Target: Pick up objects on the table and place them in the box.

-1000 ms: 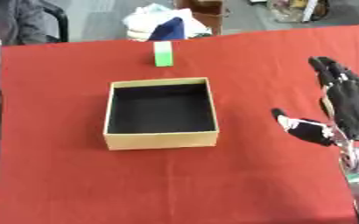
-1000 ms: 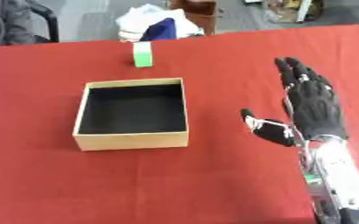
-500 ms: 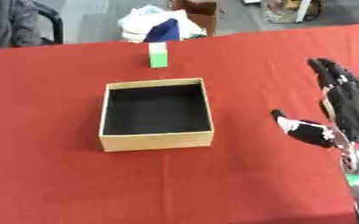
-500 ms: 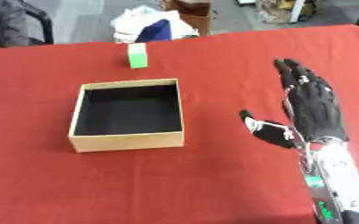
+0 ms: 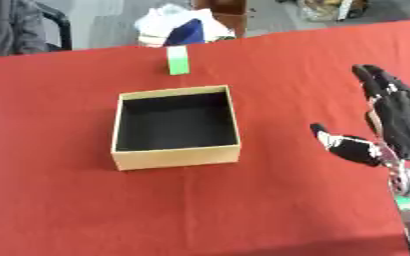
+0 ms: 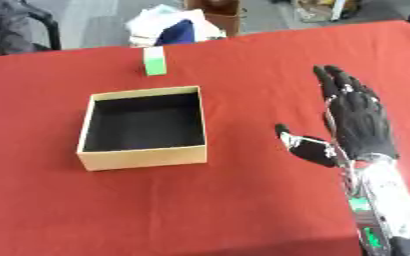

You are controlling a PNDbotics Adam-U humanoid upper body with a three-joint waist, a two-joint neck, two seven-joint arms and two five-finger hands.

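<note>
An open tan cardboard box (image 5: 177,154) with a dark inside sits left of centre on the red table (image 5: 270,200); I see nothing in it. A small green block (image 5: 179,60) stands upright beyond the box, near the table's far edge. My right hand (image 6: 357,125) hovers over the table to the right of the box, open, fingers straight and pointing away, thumb spread toward the box. It holds nothing. Only a sliver of my left hand shows, at the left edge.
Past the table's far edge lie a white and dark blue bundle (image 5: 184,27) and a dark chair (image 5: 20,27). Bare red cloth lies in front of the box and between box and right hand.
The whole picture has shifted slightly, so the camera has moved. The right hand stays open in about the same place; box and green block have not moved.
</note>
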